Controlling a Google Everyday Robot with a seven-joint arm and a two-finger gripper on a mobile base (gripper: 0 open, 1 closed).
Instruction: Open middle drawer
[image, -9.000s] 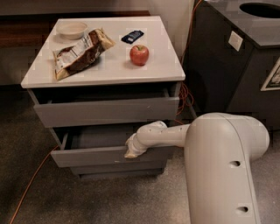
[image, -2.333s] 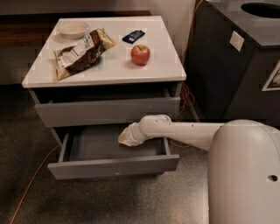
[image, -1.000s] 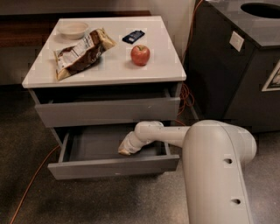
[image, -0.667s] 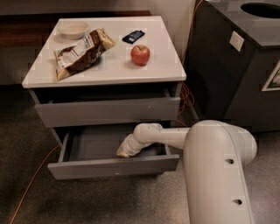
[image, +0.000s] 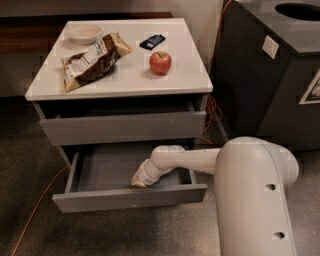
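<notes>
- The hand (image: 139, 180) sits inside the middle drawer (image: 100, 199), just behind its front wall — open or closed cannot be told.
- That drawer stands pulled out beneath the top drawer (image: 122, 128).
- On the tabletop (image: 131, 76) — an apple (image: 160, 63) and a chip bag (image: 92, 60).

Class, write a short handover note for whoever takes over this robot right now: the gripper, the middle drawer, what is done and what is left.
Gripper: down inside the middle drawer, just behind its front panel. The arm reaches in from the right.
Middle drawer: pulled well out, with its grey interior showing.
Apple and chip bag: on the tabletop, not involved.
Done: the drawer is partly open.
Left: pulling the drawer further out.
</notes>
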